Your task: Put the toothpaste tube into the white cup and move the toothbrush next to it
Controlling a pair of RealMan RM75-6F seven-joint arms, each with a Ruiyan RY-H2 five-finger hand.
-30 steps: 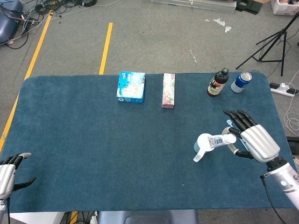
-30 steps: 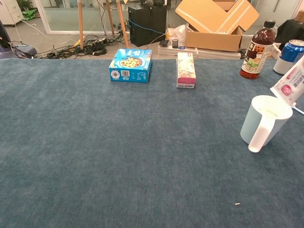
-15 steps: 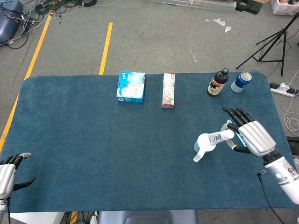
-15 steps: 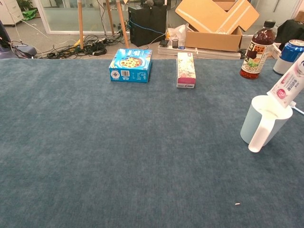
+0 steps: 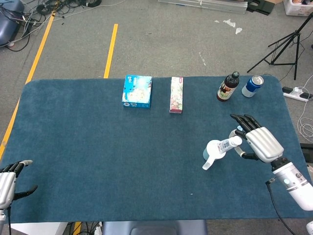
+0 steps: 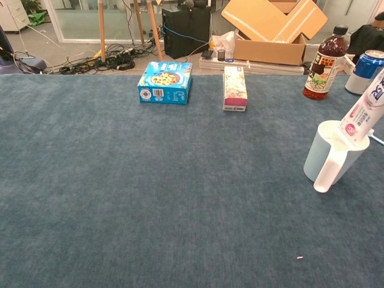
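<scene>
brown bottle (image 5: 227, 87) behind cup (image 5: 213, 150) (can (image 5: 253, 85) beside)

My left hand (image 5: 7, 182) is cut off by the head view's left edge, but I can see its fingers held open. In the chest view neither of my hands shows, and the toothpaste tube (image 6: 363, 111) runs off the right edge. Its lower end shows at the mouth of the white cup (image 6: 333, 155). I cannot make out the toothbrush behind my right hand (image 5: 259, 143).
</scene>
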